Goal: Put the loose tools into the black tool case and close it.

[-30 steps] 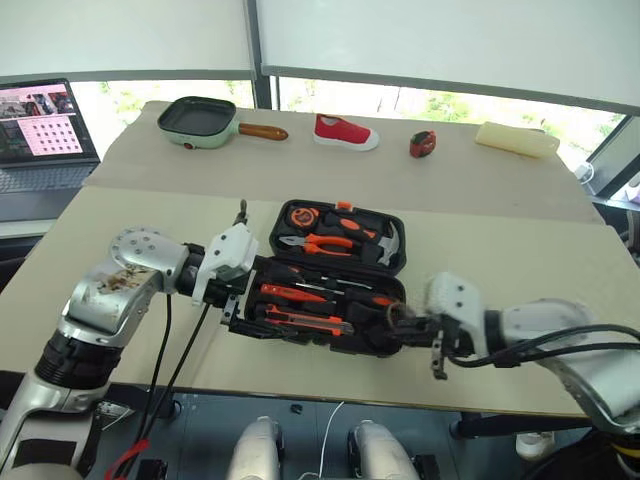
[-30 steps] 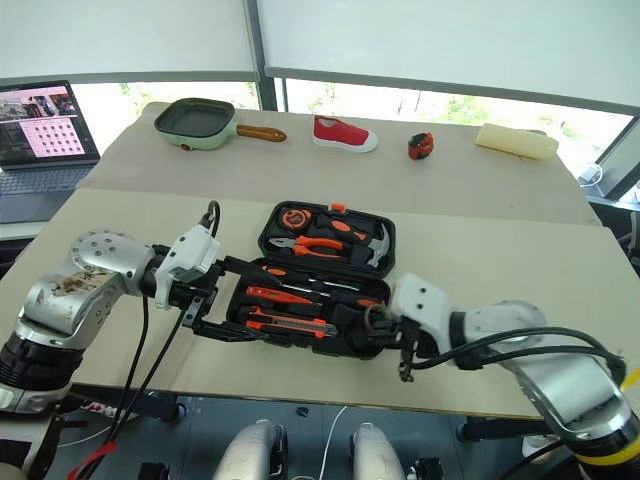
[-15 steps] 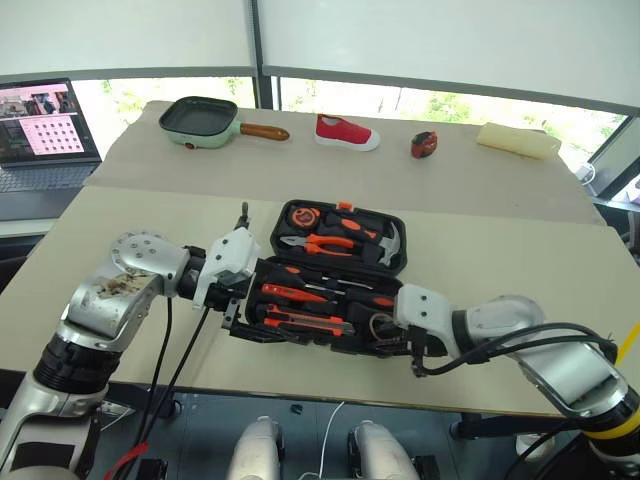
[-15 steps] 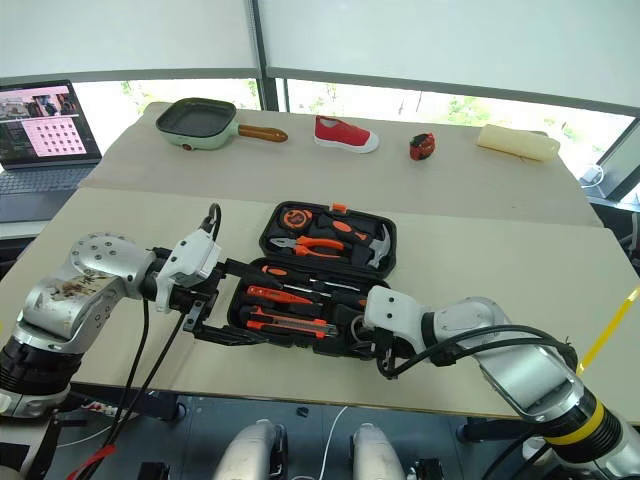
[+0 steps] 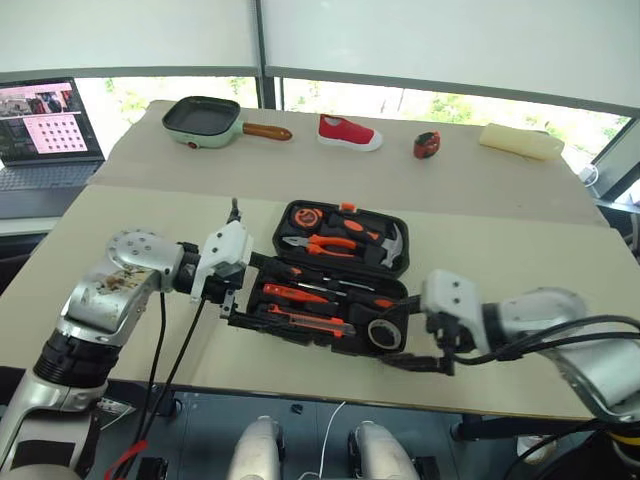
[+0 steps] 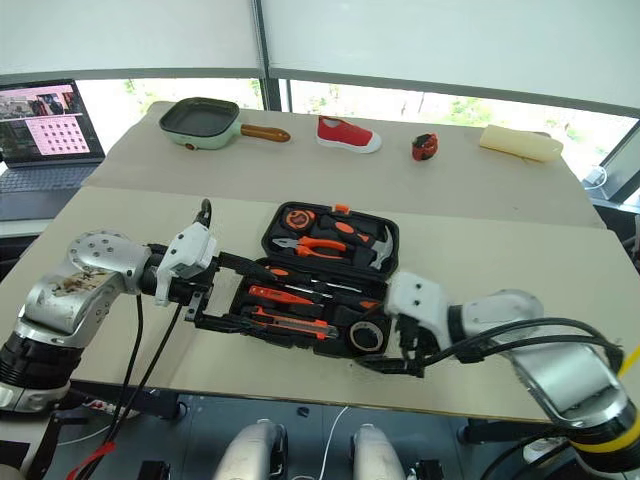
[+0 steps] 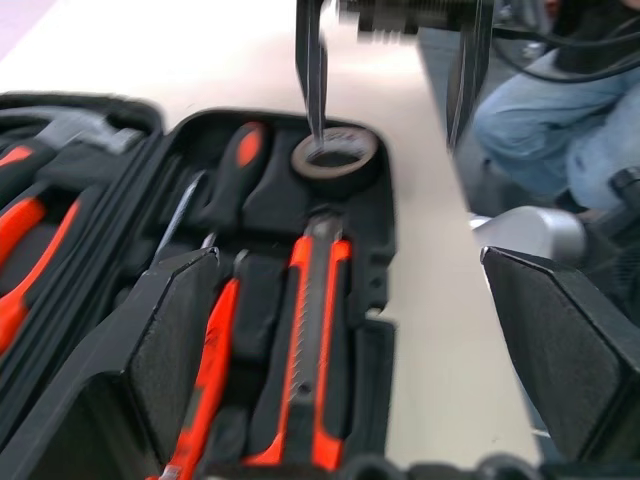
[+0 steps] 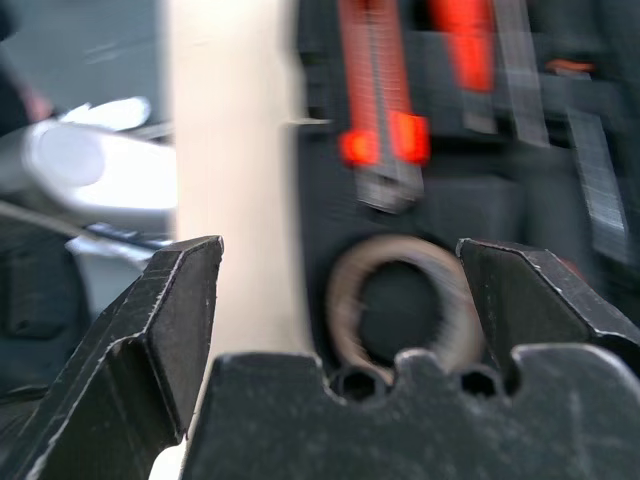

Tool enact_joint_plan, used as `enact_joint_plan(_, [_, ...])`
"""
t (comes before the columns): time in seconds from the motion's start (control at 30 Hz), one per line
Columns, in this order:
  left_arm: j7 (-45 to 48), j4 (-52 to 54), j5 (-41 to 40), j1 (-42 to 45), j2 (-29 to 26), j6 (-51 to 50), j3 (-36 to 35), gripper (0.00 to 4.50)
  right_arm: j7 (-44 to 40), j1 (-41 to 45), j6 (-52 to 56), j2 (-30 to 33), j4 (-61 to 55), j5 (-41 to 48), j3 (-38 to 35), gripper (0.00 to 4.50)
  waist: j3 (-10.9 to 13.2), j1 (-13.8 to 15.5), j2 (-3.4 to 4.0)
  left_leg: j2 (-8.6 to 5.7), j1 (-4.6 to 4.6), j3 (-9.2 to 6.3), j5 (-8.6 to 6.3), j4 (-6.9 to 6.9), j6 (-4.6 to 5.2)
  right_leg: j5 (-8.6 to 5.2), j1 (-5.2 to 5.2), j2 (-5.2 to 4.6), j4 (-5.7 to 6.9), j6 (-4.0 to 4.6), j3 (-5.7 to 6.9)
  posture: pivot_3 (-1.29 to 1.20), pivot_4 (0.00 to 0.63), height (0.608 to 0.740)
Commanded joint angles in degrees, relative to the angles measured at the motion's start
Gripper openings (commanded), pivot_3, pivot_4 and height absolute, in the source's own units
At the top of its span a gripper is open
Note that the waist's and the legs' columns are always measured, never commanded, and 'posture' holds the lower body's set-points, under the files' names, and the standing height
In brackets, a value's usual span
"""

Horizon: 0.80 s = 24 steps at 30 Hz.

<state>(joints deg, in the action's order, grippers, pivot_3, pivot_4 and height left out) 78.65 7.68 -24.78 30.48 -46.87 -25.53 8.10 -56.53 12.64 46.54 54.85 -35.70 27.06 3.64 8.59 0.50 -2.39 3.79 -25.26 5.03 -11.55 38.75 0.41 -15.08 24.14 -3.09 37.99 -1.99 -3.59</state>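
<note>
The right hand [image 6: 385, 364] has just let go of the small grey tape roll [image 6: 363, 336], which now sits in the near right corner of the black tool case [image 6: 305, 318] as the spread fingers draw back toward the bench [image 6: 480, 255] edge. The left hand [image 6: 205, 300], fingers wide and grasping nothing, waits at the case's left end. With the utility knife [image 6: 290, 322] and screwdrivers [image 6: 285, 296] lying in their slots, only closing the lid appears to remain.
</note>
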Motion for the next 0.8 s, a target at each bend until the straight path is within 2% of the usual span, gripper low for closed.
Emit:
enact_joint_plan(0.03, [-0.73, 1.21, -0.89, -0.13, 0.31, 1.01, -1.89, 4.50, -0.06, -2.08, -0.41, 0.53, -0.80, 2.07, -4.05, 4.44, 0.00, 0.02, 0.00, 0.00, 0.00, 0.00, 0.00, 0.00, 0.00, 0.00, 0.00, 0.00, 0.00, 0.00, 0.00, 0.00, 0.150, 0.740])
enact_joint_plan(0.13, [-0.65, 3.55, -2.13, -0.24, 0.73, 0.09, -1.47, 4.50, 1.27, -3.13, -1.21, -0.95, -1.00, 1.79, -2.78, 4.44, 0.00, 0.01, 0.00, 0.01, 0.00, 0.00, 0.00, -0.01, 0.00, 0.00, 0.01, 0.00, 0.01, 0.00, -0.01, 0.00, 0.150, 0.740])
enact_joint_plan(0.27, [-0.76, 1.88, -0.36, -1.11, -0.35, 1.34, -1.66, 4.50, 2.28, -4.36, -3.41, -1.16, 2.48, -0.96, -2.76, 3.45, 0.00, -0.10, 0.00, 0.00, 0.00, 0.00, 0.00, -0.01, 0.00, 0.00, 0.01, 0.01, 0.02, 0.00, -0.02, 0.00, 0.150, 0.740])
enact_joint_plan(0.4, [-3.18, -3.70, 1.56, -1.92, -1.32, 2.76, -4.04, 3.47, 0.89, -6.55, -4.53, 0.47, 6.11, -0.61, -6.92, 2.10, 0.00, -0.07, 0.00, 0.00, 0.01, 0.01, 0.00, 0.00, 0.00, 0.00, 0.01, 0.01, 0.02, 0.00, -0.02, 0.00, 0.150, 0.740])
enact_joint_plan(0.57, [-3.47, -3.20, -0.25, -3.64, -1.72, 1.67, -6.47, 1.54, -1.12, -9.01, -4.68, 0.98, 5.18, 1.93, -10.00, 0.26, 0.00, -0.01, 0.00, 0.00, 0.00, 0.01, 0.00, -0.01, 0.00, 0.00, 0.00, 0.00, 0.00, 0.00, -0.01, 0.00, 0.150, 0.740])
enact_joint_plan(0.6, [-4.08, -2.61, 0.08, -4.18, -2.06, 0.66, -6.61, 1.21, -0.87, -9.12, -4.64, 0.68, 4.76, 1.70, -9.50, 0.01, 0.00, -0.01, 0.00, 0.01, 0.00, 0.01, 0.00, -0.01, 0.00, 0.00, 0.00, 0.00, 0.00, 0.00, -0.01, 0.00, 0.150, 0.740])
enact_joint_plan(0.7, [-5.49, -5.95, 4.24, -6.14, -3.64, 3.99, -6.57, 0.06, 1.22, -8.08, -5.62, 0.02, 7.11, -0.93, -7.76, 0.00, 0.00, -0.04, 0.00, 0.01, 0.01, 0.01, 0.00, -0.01, 0.00, 0.00, 0.00, 0.00, 0.01, 0.00, -0.01, 0.00, 0.150, 0.740])
enact_joint_plan(0.8, [-8.76, -10.85, 8.12, -6.16, -3.59, 6.51, -6.15, 0.06, 2.88, -6.21, -7.28, -0.18, 11.58, -4.13, -6.34, 0.00, 0.00, -0.21, 0.00, 0.02, 0.03, 0.02, 0.00, -0.01, 0.00, 0.00, 0.03, 0.01, 0.02, 0.01, -0.01, 0.00, 0.150, 0.740])
